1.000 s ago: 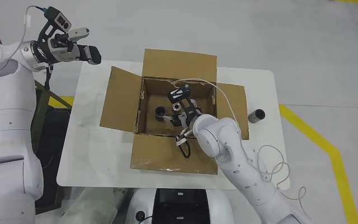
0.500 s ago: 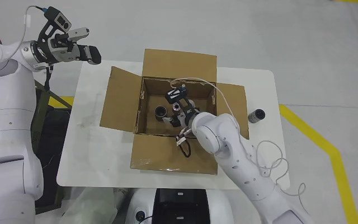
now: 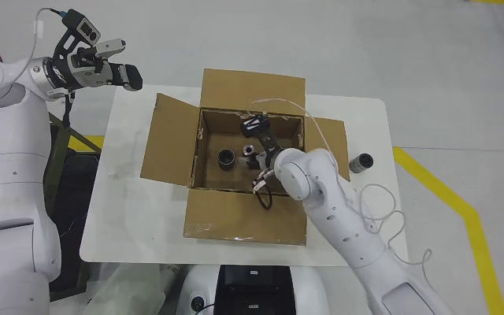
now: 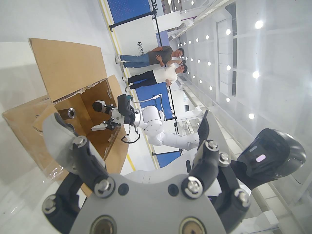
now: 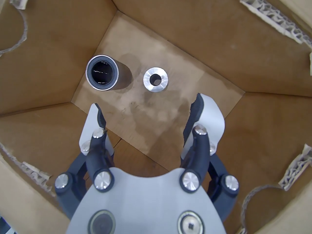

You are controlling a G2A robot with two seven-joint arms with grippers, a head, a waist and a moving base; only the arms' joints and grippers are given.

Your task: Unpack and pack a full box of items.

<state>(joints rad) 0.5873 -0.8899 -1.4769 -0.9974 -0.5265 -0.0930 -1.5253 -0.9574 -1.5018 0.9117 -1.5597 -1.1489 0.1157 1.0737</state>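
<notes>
An open cardboard box stands in the middle of the white table. My right gripper hangs open inside the box, above its floor, with nothing between its fingers. Just past its fingertips stand two upright parts. One is a dark hollow cylinder near a corner, the other a small silver bushing beside it. From above, the dark cylinder lies left of the right gripper. My left gripper is open and empty, held high off the table's far left corner.
A third metal cylinder lies on the table right of the box's right flap. All flaps are folded outward. In the left wrist view the box has the right gripper inside it.
The right wrist has shifted slightly toward the box's far wall and the forearm has swung a little. The left arm has kept still.
</notes>
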